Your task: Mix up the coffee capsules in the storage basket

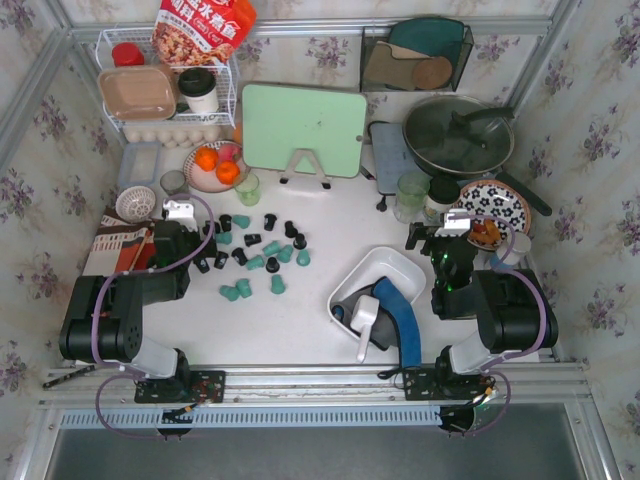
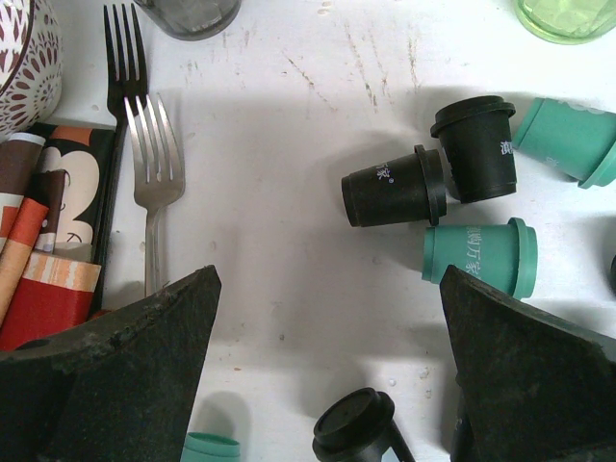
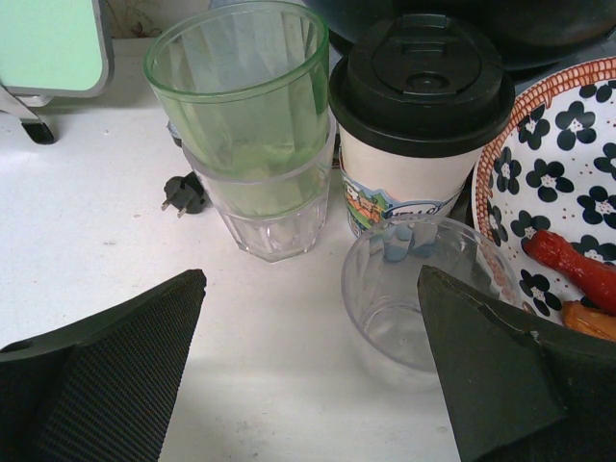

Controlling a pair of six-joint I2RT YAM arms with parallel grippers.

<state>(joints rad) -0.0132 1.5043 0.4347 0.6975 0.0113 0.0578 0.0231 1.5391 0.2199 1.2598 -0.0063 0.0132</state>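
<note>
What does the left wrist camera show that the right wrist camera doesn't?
Only the left wrist view: black capsules and teal capsules lying on their sides, two forks and printed packets at the left edge. Only the right wrist view: a tall green cup stacked in a thick glass, a paper cup with a black lid, a thin clear cup, a flowered plate and a black plug. Both: the white table and an open, empty claw, the left claw and the right claw.
</note>
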